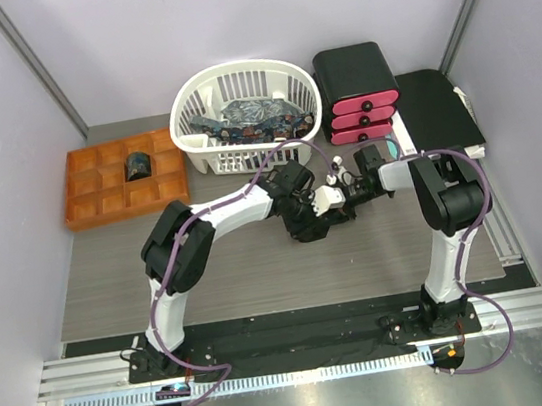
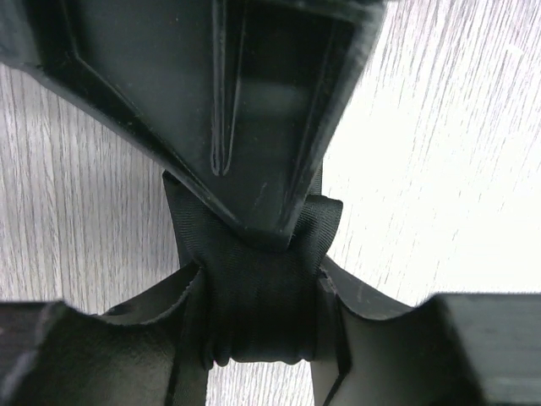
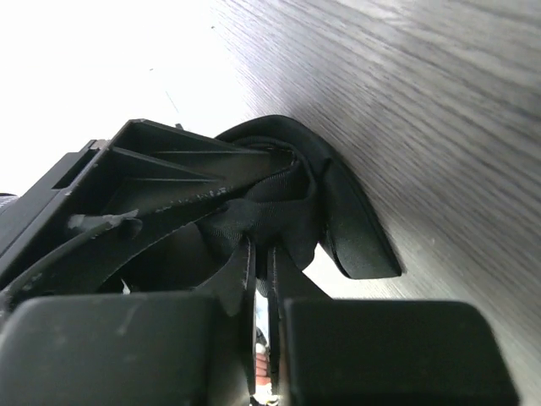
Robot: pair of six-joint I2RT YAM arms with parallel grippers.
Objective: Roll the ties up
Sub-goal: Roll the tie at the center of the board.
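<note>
A plain black tie (image 2: 262, 288) is wound into a small coil between my two grippers at the table's middle. My left gripper (image 2: 262, 326) is shut on the coil, one finger on each side; in the top view it (image 1: 305, 214) sits over the tie. My right gripper (image 3: 269, 272) is shut on a fold of the same black tie (image 3: 254, 222) and meets the left one from the right (image 1: 337, 198). Its finger (image 2: 254, 127) presses on the coil from above in the left wrist view. Patterned dark blue ties (image 1: 254, 116) lie in the white basket (image 1: 183, 114).
An orange compartment tray (image 1: 89, 203) at the back left holds one rolled black tie (image 1: 136, 165). A black box with pink drawers (image 1: 356, 90) and a flat black folder (image 1: 435, 109) stand at the back right. Both arms crowd the table's middle.
</note>
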